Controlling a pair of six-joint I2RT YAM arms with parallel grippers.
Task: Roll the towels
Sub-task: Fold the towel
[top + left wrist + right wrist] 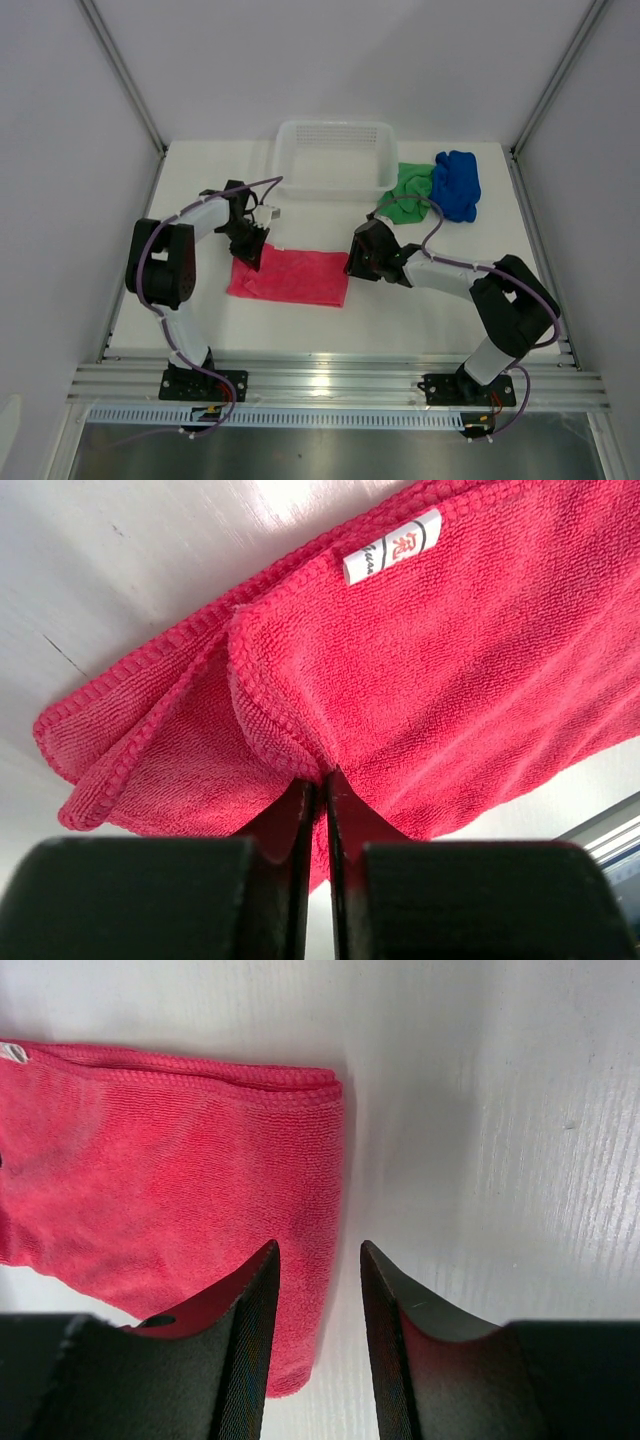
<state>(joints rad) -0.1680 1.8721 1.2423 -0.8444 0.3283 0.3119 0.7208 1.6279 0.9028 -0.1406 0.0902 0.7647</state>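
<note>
The pink towel (pixel 293 277) lies folded flat on the white table in the middle. My left gripper (pixel 250 252) is shut on the pink towel's left edge (pixel 290 750), pinching a fold; a white tag (pixel 392 546) shows on it. My right gripper (pixel 352 262) is open at the towel's right edge (pixel 300 1190), with that edge between its fingers and nothing held. The green towel (pixel 410 190) and the blue towel (pixel 458 184) lie crumpled at the back right.
A white mesh basket (pixel 335 160) stands at the back middle, next to the green towel. White walls enclose the table on three sides. The metal rail (pixel 340 385) runs along the near edge.
</note>
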